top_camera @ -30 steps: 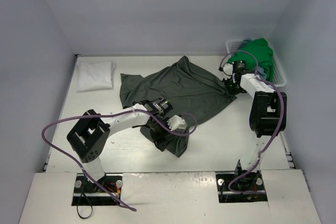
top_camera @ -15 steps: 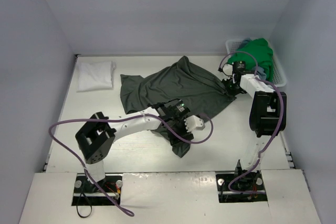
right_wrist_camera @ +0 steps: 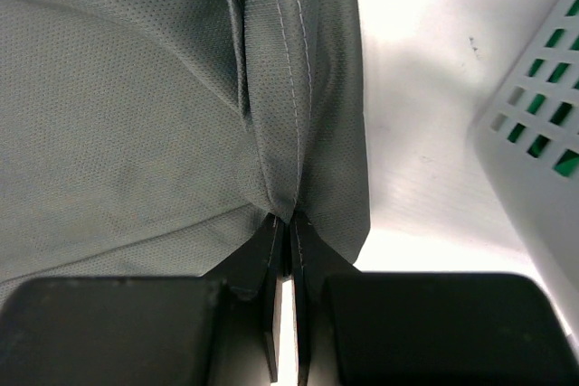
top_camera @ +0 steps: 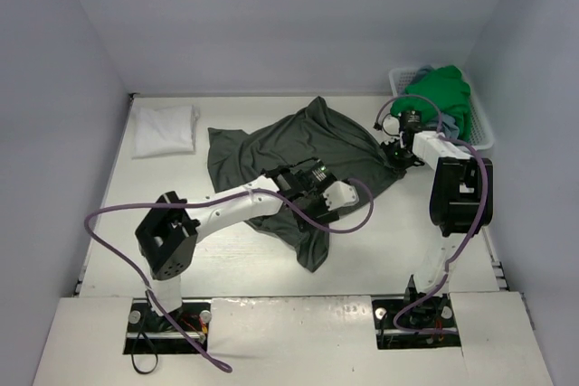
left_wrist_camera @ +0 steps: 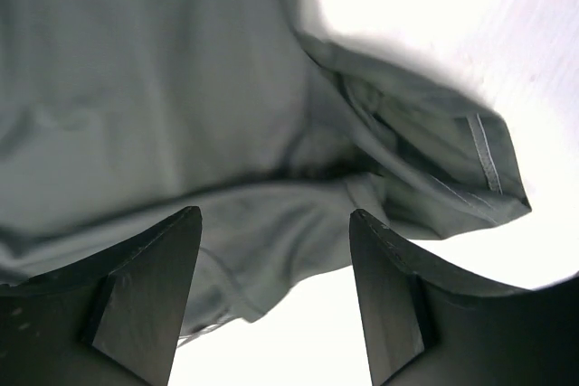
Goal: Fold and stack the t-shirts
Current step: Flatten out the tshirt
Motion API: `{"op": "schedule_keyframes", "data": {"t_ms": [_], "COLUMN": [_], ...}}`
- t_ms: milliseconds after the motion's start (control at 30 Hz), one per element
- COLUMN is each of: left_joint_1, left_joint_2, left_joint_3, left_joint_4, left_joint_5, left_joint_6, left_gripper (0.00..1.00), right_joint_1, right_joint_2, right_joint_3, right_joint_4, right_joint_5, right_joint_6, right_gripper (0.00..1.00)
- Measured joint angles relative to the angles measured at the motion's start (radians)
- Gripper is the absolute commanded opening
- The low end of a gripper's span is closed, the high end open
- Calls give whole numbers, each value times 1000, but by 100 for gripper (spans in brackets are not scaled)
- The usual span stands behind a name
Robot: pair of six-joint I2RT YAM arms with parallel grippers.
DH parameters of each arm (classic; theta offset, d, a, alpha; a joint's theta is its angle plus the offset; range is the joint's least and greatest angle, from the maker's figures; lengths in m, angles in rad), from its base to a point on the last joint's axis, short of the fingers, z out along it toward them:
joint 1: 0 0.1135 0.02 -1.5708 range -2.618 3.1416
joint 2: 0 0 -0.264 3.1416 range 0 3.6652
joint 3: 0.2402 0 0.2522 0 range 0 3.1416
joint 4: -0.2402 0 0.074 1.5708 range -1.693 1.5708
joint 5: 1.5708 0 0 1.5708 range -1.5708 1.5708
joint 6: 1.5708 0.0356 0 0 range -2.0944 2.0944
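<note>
The dark olive-grey t-shirt [top_camera: 298,146] lies rumpled in mid-table. Its long axis runs left to right, and a narrow tail trails toward the near edge. The right gripper [right_wrist_camera: 288,223] is pressed together, pinching the shirt's seamed right edge near the white basket [top_camera: 479,128], while the left gripper [left_wrist_camera: 276,216] hangs spread over the cloth by a folded hem.

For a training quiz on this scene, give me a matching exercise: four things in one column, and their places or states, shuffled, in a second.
Things:
1. white t-shirt
2. dark grey t-shirt
3. green t-shirt
4. right gripper

Places or states:
A. piled in the white basket
B. shut on a cloth edge
C. folded, at the far left corner of the table
D. spread out mid-table

Pairs: 1-C, 2-D, 3-A, 4-B.
</note>
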Motion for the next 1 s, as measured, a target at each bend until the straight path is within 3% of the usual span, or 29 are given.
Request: {"op": "schedule_keyframes", "data": {"t_ms": [167, 467, 1000], "left_joint_1": [0, -2, -26], "left_joint_2": [-53, -56, 45], "left_joint_3": [27, -39, -75], "left_joint_4": [8, 6, 17], "left_joint_5": [-10, 115, 274], "left_joint_6": [-2, -37, -108], "left_gripper": [61, 61, 61], "right_joint_1": [0, 0, 12], "right_joint_2": [0, 0, 0], "right_joint_3": [-10, -12, -12], "right_joint_4": [0, 1, 1], "right_joint_5": [-5, -10, -20], "right_joint_6": [-2, -2, 0], "right_gripper": [0, 0, 0]}}
